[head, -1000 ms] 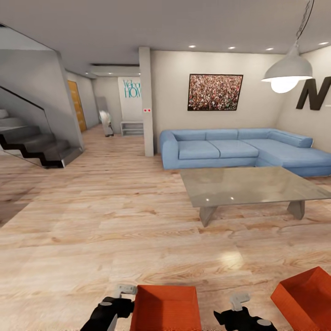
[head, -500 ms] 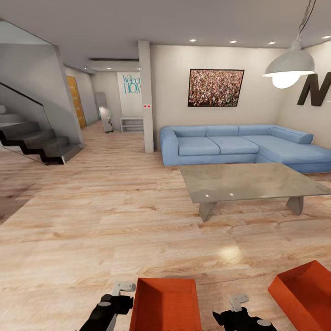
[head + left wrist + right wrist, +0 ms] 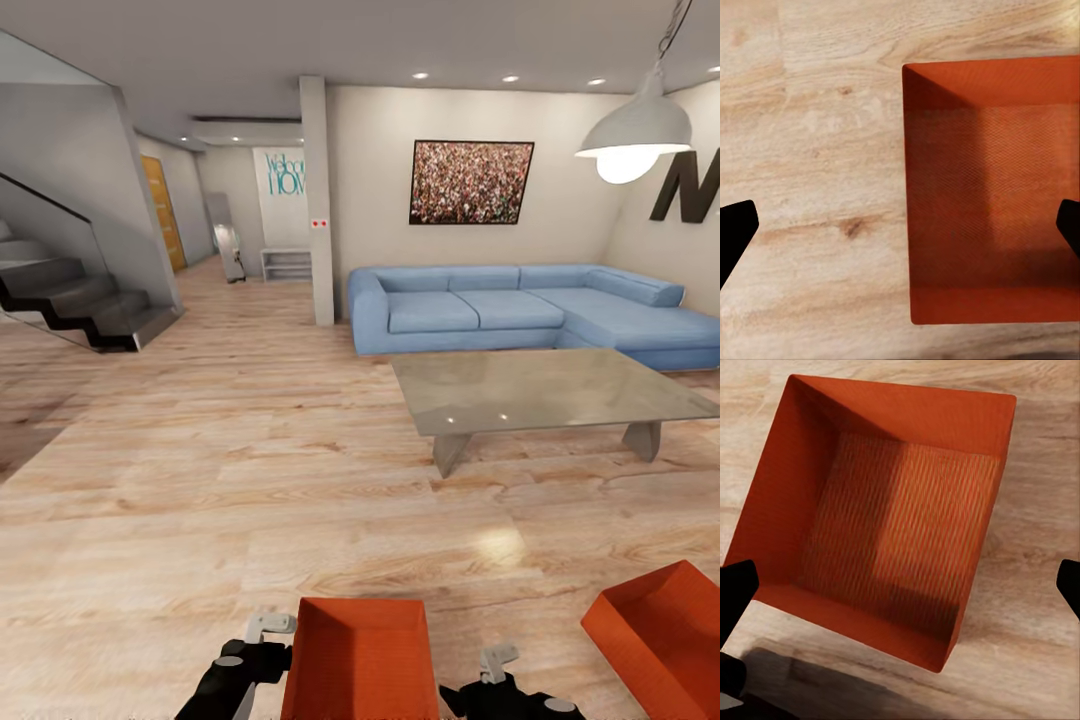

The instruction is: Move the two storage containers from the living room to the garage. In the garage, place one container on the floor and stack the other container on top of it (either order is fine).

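Light wood planks run under you across the living room, with the blue sofa (image 3: 520, 310) and grey low table (image 3: 540, 395) ahead. One orange bin (image 3: 358, 660) sits on the floor between your two arms; the second bin (image 3: 665, 640) lies well apart, off to your right. Your left gripper (image 3: 900, 232) has its jaws wide, hovering above that near bin's wall, one tip over the bin and one over bare floor. Your right gripper (image 3: 900, 585) is spread wide too, above a bin's open interior. Watch the risk here: if you close on one thin, smooth wall, the bin may tip or slip free, and an uneven squeeze could shove it sideways.
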Motion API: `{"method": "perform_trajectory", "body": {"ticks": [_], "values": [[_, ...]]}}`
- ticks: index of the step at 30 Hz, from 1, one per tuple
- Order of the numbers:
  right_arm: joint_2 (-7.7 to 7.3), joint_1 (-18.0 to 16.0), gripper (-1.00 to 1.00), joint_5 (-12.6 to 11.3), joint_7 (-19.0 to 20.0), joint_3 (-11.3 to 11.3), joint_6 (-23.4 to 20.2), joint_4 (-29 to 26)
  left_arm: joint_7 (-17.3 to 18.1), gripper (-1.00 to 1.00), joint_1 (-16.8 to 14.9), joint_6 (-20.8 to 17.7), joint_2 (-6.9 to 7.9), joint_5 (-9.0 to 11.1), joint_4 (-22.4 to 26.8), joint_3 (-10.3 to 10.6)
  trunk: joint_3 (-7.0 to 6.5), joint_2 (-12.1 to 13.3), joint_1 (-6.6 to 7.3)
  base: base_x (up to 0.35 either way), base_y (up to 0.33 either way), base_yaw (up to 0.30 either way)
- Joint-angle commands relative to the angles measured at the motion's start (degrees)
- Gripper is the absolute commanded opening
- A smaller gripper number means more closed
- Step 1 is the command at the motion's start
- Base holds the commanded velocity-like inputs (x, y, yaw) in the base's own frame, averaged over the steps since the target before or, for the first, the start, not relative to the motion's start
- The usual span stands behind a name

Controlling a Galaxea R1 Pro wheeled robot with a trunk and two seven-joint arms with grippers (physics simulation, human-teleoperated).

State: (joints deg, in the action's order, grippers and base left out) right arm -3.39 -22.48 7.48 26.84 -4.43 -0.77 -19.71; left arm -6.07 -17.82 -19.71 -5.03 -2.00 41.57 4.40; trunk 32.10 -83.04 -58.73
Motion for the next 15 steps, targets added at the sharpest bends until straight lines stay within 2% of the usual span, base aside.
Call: {"method": "perform_trajectory", "body": {"ticks": [1,5,8,9,10,13,15], "values": [[0.04,-0.02,1.0,0.55,0.14,-0.51,0.05,-0.06,-0.26,1.0,-0.02,-0.33,-0.01,-0.2,0.09,0.17,0.12,-0.03,0.0,0.0,0.0,0.0],[0.05,-0.02,1.0,-0.79,-0.42,-0.64,0.26,-0.06,-0.26,1.0,-0.01,-0.33,-0.05,-0.2,0.09,0.17,0.23,-0.03,0.0,0.0,0.0,0.0],[0.04,-0.02,1.0,-7.23,-1.82,-0.56,0.31,-0.06,-0.26,1.0,0.0,-0.32,0.0,-0.2,0.09,0.17,0.24,-0.03,0.0,0.0,0.0,0.0],[0.05,-0.02,1.0,-9.55,-3.66,-0.48,0.34,-0.06,-0.26,1.0,-0.01,-0.28,0.01,-0.2,0.09,0.12,0.24,-0.03,0.0,0.0,0.0,0.0],[0.05,-0.02,1.0,-10.5,-5.07,-0.44,0.38,-0.08,-0.26,1.0,-0.01,-0.28,0.01,-0.2,0.09,-0.04,0.25,-0.03,0.0,0.0,0.0,0.0],[0.05,-0.02,1.0,-11.73,-7.65,-0.34,0.46,-0.07,-0.26,1.0,-0.02,0.32,-0.03,-0.15,0.08,-0.99,0.25,-0.03,0.0,0.0,0.0,0.0],[0.05,-0.02,1.0,-12.18,-8.55,-0.26,0.49,-0.06,-0.23,1.0,-0.02,2.26,-0.06,-0.17,0.0,-1.48,0.25,-0.03,0.0,0.0,0.0,0.0]]}}
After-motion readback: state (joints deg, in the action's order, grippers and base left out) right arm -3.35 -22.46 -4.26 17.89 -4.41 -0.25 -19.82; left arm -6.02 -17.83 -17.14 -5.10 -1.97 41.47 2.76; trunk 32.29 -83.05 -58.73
